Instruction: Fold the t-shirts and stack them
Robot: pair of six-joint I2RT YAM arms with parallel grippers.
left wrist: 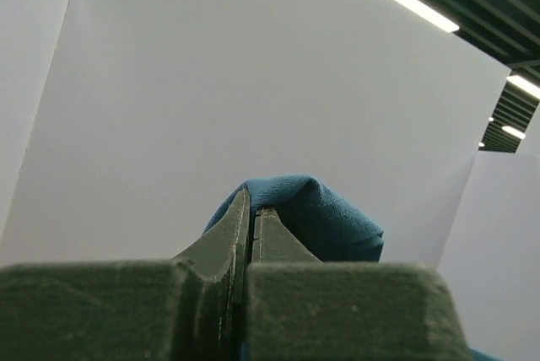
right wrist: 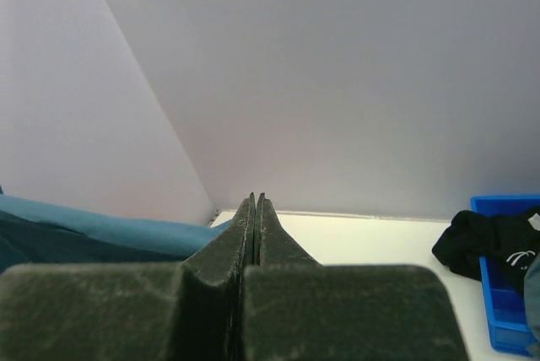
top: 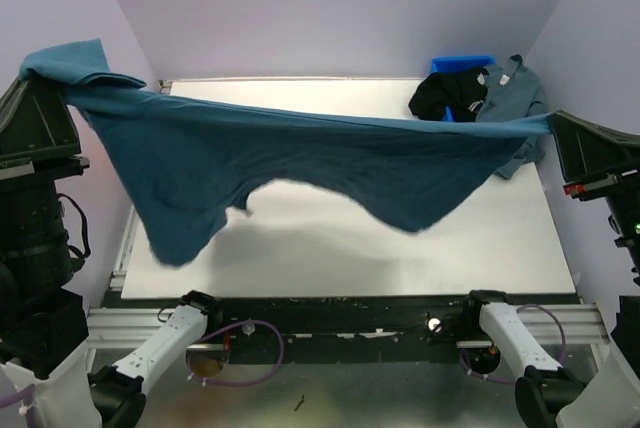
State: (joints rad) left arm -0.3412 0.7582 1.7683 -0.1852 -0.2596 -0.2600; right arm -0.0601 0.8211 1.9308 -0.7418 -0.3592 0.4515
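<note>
Above the white tabletop (top: 330, 248), left fingers (left wrist: 229, 239) and right fingers (right wrist: 243, 234) are pinching the teal t-shirt (top: 300, 153) tightly, spreading it midair; next it probably needs laying flat before folding.

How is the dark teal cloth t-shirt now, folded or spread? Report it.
Spread: the teal t-shirt hangs stretched above the table between the left hand and right hand.
</note>
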